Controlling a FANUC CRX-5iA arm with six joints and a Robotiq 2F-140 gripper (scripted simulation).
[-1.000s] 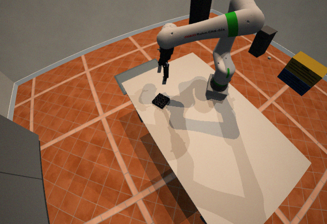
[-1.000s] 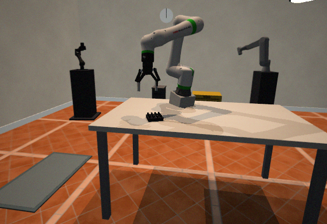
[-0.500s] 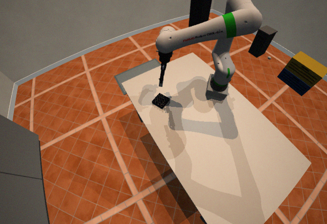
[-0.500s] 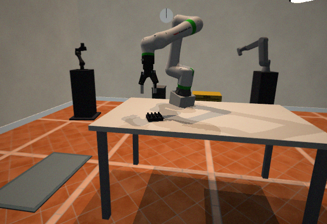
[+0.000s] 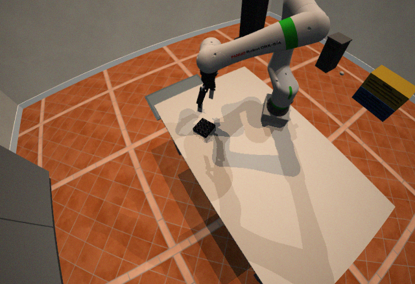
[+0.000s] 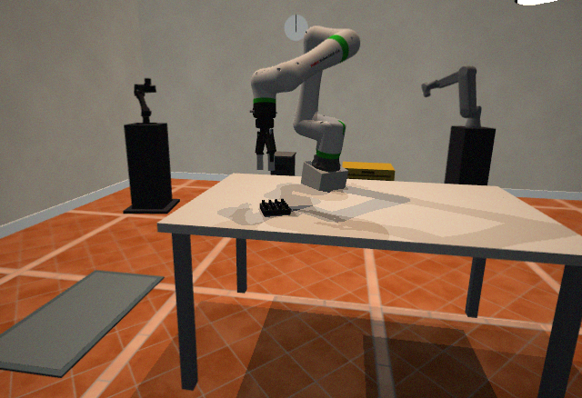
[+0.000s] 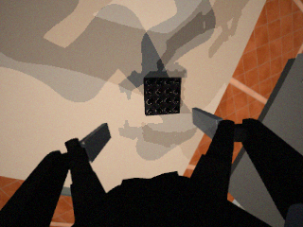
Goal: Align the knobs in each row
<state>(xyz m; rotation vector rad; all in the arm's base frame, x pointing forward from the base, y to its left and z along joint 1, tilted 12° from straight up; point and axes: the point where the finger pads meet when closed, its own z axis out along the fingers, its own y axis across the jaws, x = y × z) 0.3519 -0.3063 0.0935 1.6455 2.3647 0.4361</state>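
The black knob box stands flat on the table, near the table's long edge. Its knobs stand up in a four-by-four grid. In the wrist view it looks nearly square to the picture. The white lines, the marks, the printed names and the socket are too small or dark to read. My gripper is open and empty. It points down, high above the table and clear of the box. In the wrist view the box lies just beyond the fingertips, between their two sides.
The arm's grey base block stands on the table, farther back than the box. Shadows of the arm fall around the box. A grey mat lies on the floor. Dark pedestals stand beyond the table.
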